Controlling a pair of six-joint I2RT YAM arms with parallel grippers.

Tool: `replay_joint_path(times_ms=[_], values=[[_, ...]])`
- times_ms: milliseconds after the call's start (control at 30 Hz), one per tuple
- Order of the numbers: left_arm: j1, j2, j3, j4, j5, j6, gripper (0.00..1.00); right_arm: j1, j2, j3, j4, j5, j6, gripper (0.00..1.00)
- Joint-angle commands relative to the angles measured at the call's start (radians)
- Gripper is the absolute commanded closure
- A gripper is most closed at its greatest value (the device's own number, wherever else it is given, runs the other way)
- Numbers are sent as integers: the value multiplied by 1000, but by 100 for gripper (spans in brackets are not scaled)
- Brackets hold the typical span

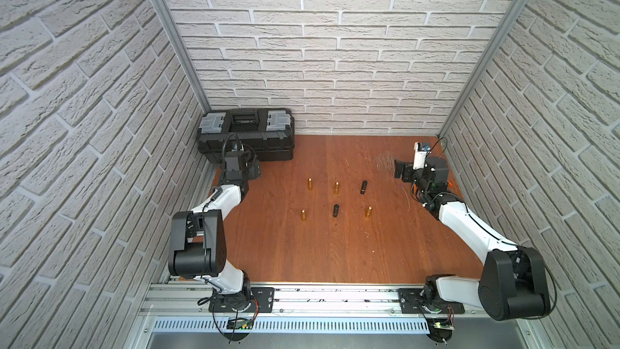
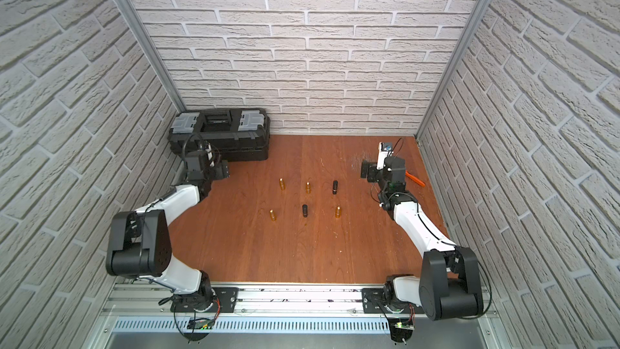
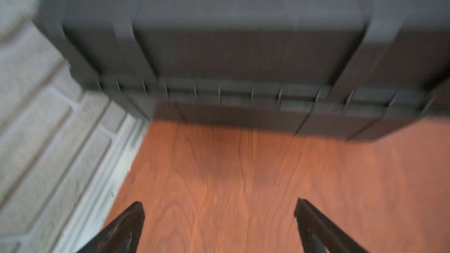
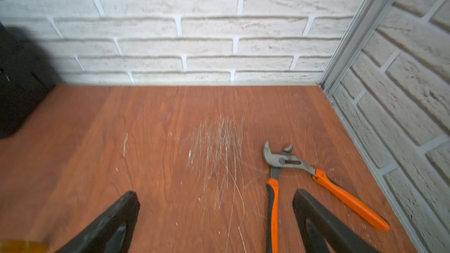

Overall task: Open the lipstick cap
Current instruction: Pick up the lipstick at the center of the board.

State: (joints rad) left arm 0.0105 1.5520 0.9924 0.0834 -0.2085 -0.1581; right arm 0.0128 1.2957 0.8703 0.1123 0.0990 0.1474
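Working across the table (image 1: 369, 246), we are hovering by the toolbox (image 1: 246, 135) with the left gripper (image 3: 219, 204), the right gripper (image 4: 216, 194) near the pliers (image 4: 282, 160), fingers spread, empty. The lipsticks (image 1: 336, 213) are standing mid-table, well apart from both, so we are planning base-steadying, then a straight cap (image 1: 336, 207) pull.

right tool (image 4: 216, 195) spread wide above scratched wooden table (image 4: 146, 130), orange-handled pliers (image 4: 282, 160) lying on it
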Motion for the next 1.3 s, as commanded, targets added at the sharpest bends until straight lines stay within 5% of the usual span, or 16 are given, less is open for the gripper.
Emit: replay_joint_path(times_ms=[0,133,400,500,733,1267], values=[[-72,-6,72,-332,-18,-55,2,-25,87,144,-297,4,212,1],[-188,32,235,-538,-3,-99,9,-12,198,272,-393,-102,207,6],[-432,217,533,-836,86,-159,23,221,214,494,-545,4,75,12],[-465,294,620,-901,168,-191,30,305,202,548,-583,6,42,14],[-517,442,737,-979,163,-174,36,384,170,606,-632,30,23,16],[-508,549,785,-957,204,-180,53,448,159,589,-657,51,8,24]])
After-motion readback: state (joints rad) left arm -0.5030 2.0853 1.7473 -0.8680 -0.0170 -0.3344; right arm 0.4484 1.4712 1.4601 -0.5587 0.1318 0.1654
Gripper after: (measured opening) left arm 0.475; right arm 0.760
